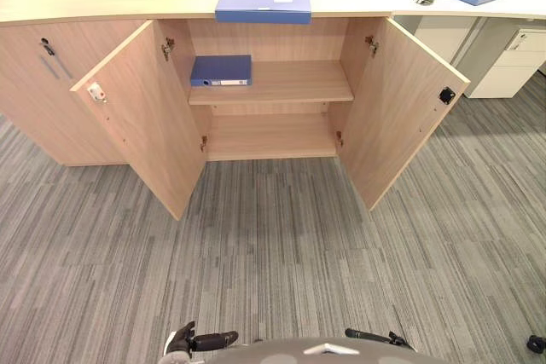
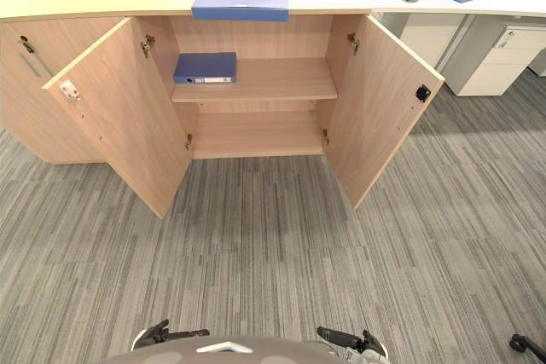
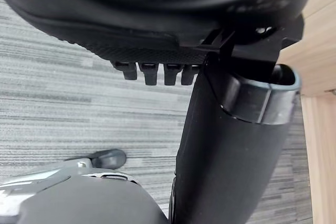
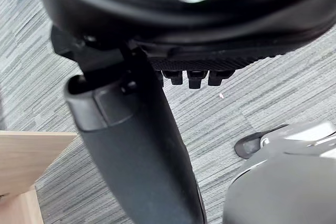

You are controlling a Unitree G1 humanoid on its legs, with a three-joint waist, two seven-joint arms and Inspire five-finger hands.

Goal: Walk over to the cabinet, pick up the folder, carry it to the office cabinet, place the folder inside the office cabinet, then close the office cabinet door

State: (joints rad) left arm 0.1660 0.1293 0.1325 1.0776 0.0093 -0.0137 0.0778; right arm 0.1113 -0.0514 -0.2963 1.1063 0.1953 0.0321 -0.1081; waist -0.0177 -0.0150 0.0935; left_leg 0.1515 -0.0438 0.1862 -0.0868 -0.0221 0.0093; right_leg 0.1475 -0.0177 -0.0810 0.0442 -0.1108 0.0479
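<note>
Below, left hand and right hand half cut off (fingers straight, relaxed); folder atop cabinet.

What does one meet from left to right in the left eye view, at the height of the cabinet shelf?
In order: closed door → open left door → folder → open right door → drawer unit.
</note>
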